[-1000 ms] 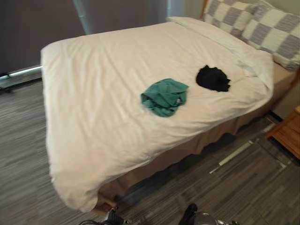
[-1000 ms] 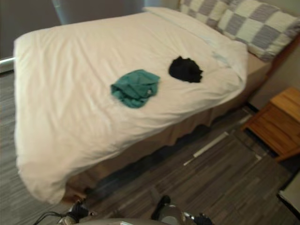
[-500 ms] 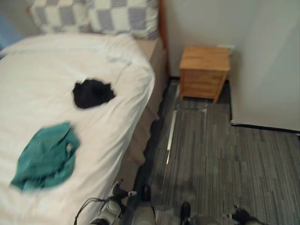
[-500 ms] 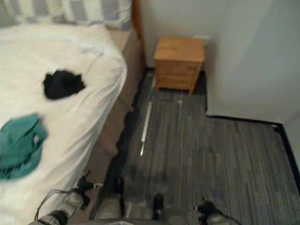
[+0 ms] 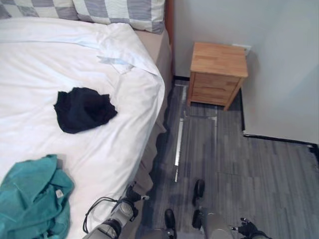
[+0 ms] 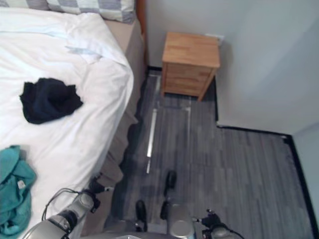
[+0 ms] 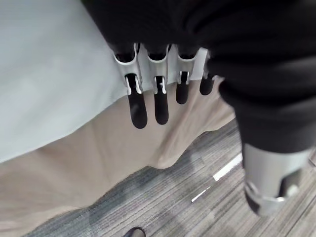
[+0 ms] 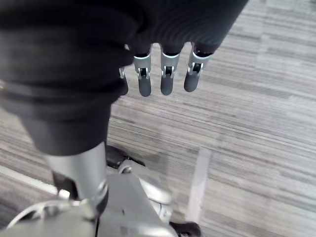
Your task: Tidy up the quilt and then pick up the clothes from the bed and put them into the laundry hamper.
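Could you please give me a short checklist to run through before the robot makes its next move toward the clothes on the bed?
1. Left hand free: ok, fingers straight, holding nothing, beside the bed's edge.
2. Right hand free: ok, fingers relaxed, empty above the floor.
3. Clothes located: ok, black garment and teal garment both lie on the white quilt, apart from each other.
4. Quilt tidy: not ok, its corner near the checked pillows is folded back and rumpled.
5. Laundry hamper located: cannot tell.
6. Path beside the bed: ok, the wooden nightstand stands back against the wall.
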Motion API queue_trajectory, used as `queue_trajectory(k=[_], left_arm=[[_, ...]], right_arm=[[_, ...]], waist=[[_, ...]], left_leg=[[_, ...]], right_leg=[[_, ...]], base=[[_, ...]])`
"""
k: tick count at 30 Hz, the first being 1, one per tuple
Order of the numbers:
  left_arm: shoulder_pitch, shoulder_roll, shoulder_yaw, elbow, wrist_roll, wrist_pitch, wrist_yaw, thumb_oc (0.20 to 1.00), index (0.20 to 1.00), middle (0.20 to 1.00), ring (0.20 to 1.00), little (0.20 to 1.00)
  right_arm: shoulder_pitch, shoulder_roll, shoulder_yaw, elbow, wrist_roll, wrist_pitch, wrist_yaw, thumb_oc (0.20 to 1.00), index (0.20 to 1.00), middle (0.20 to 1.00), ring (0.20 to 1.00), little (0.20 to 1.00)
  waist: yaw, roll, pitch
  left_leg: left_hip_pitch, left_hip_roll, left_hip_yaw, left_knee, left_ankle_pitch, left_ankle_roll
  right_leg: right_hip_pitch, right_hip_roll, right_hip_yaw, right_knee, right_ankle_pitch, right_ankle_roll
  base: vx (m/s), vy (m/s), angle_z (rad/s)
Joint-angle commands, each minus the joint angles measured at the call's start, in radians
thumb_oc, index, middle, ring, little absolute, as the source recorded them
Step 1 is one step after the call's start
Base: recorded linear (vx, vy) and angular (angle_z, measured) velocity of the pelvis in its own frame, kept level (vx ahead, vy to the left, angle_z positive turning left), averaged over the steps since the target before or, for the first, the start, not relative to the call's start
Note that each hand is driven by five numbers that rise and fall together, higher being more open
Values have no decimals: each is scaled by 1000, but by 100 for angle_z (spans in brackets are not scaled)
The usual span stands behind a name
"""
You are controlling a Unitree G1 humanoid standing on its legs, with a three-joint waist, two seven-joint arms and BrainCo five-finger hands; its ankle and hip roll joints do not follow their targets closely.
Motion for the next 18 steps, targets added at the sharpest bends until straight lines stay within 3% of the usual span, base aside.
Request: queue_trajectory(k=[1,2,3,4,5,7,9,10,11,13,15,16,17,18], left_arm=[[-6,77,34,-19,26,-11,21,1000,1000,1000,1000,1000],[19,79,33,-60,7,-9,24,1000,1000,1000,1000,1000],[14,80,31,-77,-11,-7,30,1000,1000,1000,1000,1000],[11,75,32,-84,-26,-10,34,1000,1000,1000,1000,1000],[16,71,33,-86,-26,-13,36,1000,1000,1000,1000,1000],[33,59,32,-91,-22,-13,29,1000,1000,1000,1000,1000],[54,49,36,-84,-19,-12,20,1000,1000,1000,1000,1000],[54,49,36,-84,-19,-12,21,1000,1000,1000,1000,1000],[78,57,45,-69,-1,1,8,1000,1000,1000,1000,1000],[61,56,51,-58,-5,0,-3,1000,1000,1000,1000,1000],[63,51,53,-69,-18,2,7,1000,1000,1000,1000,1000],[67,58,55,-73,-19,4,11,1000,1000,1000,1000,1000],[60,60,55,-75,-24,6,11,1000,1000,1000,1000,1000],[54,68,57,-86,-35,3,18,1000,1000,1000,1000,1000]], right_arm=[[-21,9,34,1,-11,-22,4,1000,1000,1000,1000,1000],[-33,-1,54,-23,-10,-29,-3,1000,1000,1000,1000,1000],[-48,-10,63,-33,-7,-28,-5,1000,1000,1000,1000,1000],[-60,-13,72,-40,-9,-27,-4,1000,1000,1000,1000,1000],[-69,-16,80,-40,-18,-27,-6,1000,1000,1000,1000,1000],[-67,-21,88,-48,-24,-31,-8,1000,1000,1000,1000,1000],[-61,-25,95,-48,-27,-35,-7,1000,1000,1000,1000,1000],[-61,-25,95,-48,-27,-35,-7,1000,1000,1000,1000,1000],[-52,-29,95,-45,-39,-30,-7,1000,1000,1000,1000,1000],[-42,-5,107,-43,-64,-34,4,1000,1000,1000,1000,1000],[-51,13,100,-41,-75,-25,10,1000,1000,1000,1000,1000],[-55,18,102,-42,-78,-22,12,1000,1000,1000,1000,1000],[-60,21,100,-47,-77,-21,15,1000,1000,1000,1000,1000],[-67,20,103,-65,-80,-23,11,1000,1000,1000,1000,1000]], waist=[[15,-16,-11],[66,-46,24],[90,-67,42],[108,-74,44],[130,-77,44],[159,-68,30],[179,-53,7],[179,-54,6],[188,-38,-9],[183,-56,-34],[168,-50,-22],[158,-40,-12],[147,-26,-3],[133,-10,3]], left_leg=[[112,178,19,343,129,-187],[-54,158,-41,699,197,-169],[-154,142,-62,799,166,-146],[-204,149,-56,790,134,-130],[-237,160,-47,739,113,-124],[-245,167,-1,514,89,-109],[-242,129,30,204,122,-96],[-239,127,30,196,128,-95],[-213,116,84,45,163,-90],[-157,80,71,17,142,-50],[-97,67,77,6,109,-27],[-62,67,72,-15,105,-15],[-33,75,67,-36,105,-12],[14,75,28,-71,102,-11]], right_leg=[[93,23,10,-54,63,23],[165,35,24,-70,38,-28],[201,34,42,-85,23,-39],[225,37,57,-94,11,-38],[253,37,65,-106,-7,-33],[298,41,89,-126,-34,-19],[341,56,106,-132,-66,-4],[340,54,106,-132,-65,-4],[386,95,120,-110,-121,-7],[362,103,118,56,-138,17],[261,48,89,304,-60,110],[207,24,81,409,-13,131],[160,17,84,489,33,137],[93,23,97,489,16,114]], base=[[446,-271,11],[421,-244,12],[570,-255,18],[465,-71,-22],[508,21,-78],[561,106,-79],[482,151,-38],[546,127,-35],[554,101,-24],[634,151,-16],[385,157,-33],[329,144,-43],[519,98,15],[531,11,58]])
